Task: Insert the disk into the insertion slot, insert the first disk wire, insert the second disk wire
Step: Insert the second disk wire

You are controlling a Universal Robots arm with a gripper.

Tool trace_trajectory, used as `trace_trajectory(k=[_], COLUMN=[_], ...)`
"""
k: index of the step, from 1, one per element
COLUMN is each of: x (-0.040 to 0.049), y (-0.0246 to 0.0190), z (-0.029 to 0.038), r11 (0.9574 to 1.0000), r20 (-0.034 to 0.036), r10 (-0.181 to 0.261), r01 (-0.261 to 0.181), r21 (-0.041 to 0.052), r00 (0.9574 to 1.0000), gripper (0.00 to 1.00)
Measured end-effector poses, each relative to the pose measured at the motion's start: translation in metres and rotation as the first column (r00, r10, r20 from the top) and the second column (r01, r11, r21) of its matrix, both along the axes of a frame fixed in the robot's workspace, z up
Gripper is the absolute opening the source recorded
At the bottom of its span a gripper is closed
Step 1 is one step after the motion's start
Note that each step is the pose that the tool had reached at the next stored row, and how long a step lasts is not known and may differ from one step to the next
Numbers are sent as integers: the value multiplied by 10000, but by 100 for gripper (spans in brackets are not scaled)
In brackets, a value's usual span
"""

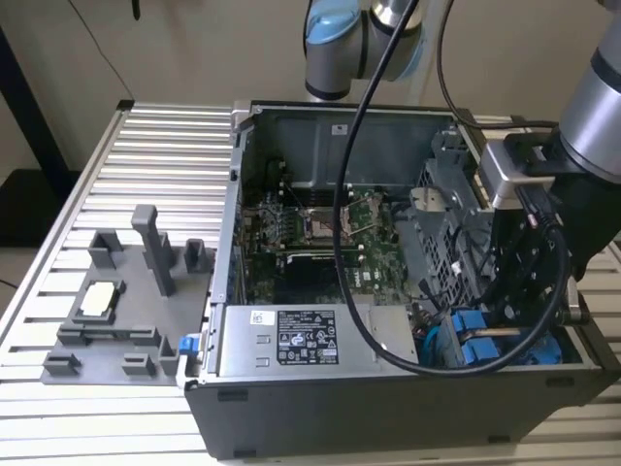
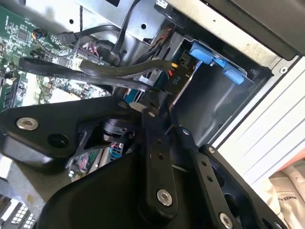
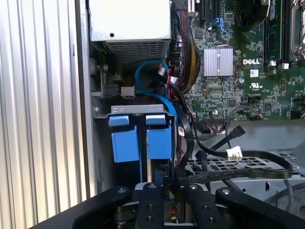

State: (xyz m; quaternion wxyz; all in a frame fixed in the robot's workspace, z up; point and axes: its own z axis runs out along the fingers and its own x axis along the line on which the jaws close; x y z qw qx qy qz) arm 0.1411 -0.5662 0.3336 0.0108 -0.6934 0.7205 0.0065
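Sitting in the insertion slot (image 3: pixel 102 143) at the case corner, the disk (image 3: pixel 140 138) shows its blue carrier tabs in the first wrist view; gripper (image 2: pixel 155 102) hangs just above it, fingers nearly together, holding nothing; motherboard (image 1: pixel 320 233) beyond; power-supply box (image 1: pixel 296 340) beside the bay.

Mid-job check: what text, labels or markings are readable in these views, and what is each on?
White label on the silver power-supply box, exterior view: print too small to read.
Small white sticker on the grey case wall: too small to read.
Black cable connector, second wrist view: short white code, not legible enough to quote.
Green motherboard, first wrist view: white maker's mark, not quoted.
White cable tag: unreadable.
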Motion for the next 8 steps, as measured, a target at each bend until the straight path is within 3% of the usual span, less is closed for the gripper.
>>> trace_trajectory(k=[1, 8], x=[0, 2], y=[0, 1], z=[6, 100], r11=[10000, 10000], r20=[0, -47], r10=[0, 0], r01=[0, 0], r21=[-7, -21], r00=[10000, 10000], gripper=[31, 31])
